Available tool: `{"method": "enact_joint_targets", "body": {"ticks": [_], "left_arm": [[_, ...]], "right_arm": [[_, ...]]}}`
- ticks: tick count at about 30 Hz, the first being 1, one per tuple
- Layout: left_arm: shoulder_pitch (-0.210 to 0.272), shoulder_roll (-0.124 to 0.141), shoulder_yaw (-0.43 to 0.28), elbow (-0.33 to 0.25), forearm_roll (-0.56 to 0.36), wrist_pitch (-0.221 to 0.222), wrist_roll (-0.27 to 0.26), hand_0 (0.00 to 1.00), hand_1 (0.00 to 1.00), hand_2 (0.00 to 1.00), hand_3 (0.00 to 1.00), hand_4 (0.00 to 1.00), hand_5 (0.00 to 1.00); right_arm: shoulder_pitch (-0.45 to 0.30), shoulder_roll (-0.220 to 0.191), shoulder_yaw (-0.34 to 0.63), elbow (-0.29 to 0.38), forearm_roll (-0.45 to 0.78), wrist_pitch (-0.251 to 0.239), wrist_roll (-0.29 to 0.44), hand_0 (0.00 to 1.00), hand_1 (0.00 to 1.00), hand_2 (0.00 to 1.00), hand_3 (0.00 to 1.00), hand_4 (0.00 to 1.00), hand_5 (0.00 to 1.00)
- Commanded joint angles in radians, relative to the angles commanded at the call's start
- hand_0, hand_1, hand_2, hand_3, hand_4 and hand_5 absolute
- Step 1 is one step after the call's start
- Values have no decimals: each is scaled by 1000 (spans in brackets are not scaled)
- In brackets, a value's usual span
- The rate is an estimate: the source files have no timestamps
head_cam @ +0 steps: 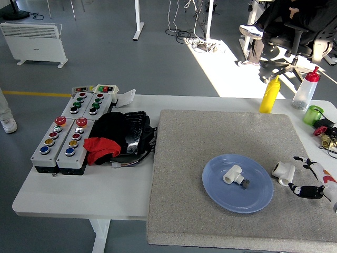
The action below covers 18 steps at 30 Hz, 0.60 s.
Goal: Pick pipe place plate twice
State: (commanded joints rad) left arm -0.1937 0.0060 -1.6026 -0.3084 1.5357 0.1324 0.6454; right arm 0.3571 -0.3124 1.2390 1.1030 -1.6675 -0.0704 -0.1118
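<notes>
Head view: one white pipe fitting (232,174) lies on the blue plate (221,196); the second (283,172) sits on the grey mat (210,132), just beside the right robot hand (311,182), fingers spread, empty. Judged step: second pick; next, close around that fitting.

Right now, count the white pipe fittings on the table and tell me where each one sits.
2. One pipe fitting lies on the blue plate. The other pipe fitting sits on the grey mat right of the plate, by the right hand. None seems hidden.
</notes>
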Motion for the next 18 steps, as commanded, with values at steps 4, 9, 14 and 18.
{"method": "enact_joint_targets", "body": {"ticks": [4,9,14,18], "left_arm": [[2,-1,0,0,2,0,0,651,613,607,604,296,998],[5,-2,-1,-1,4,-1,0,651,613,609,604,295,998],[6,-2,-1,-1,5,-2,0,651,613,609,605,294,998],[3,-1,2,0,0,-2,0,651,613,610,604,294,998]], "right_arm": [[21,14,-13,-32,13,2,18,998,920,974,879,732,240],[52,32,-25,-85,15,6,44,998,919,971,875,733,243],[78,37,-37,-130,15,12,63,994,918,958,868,731,239],[95,36,-43,-159,13,27,81,951,871,889,795,726,236]]}}
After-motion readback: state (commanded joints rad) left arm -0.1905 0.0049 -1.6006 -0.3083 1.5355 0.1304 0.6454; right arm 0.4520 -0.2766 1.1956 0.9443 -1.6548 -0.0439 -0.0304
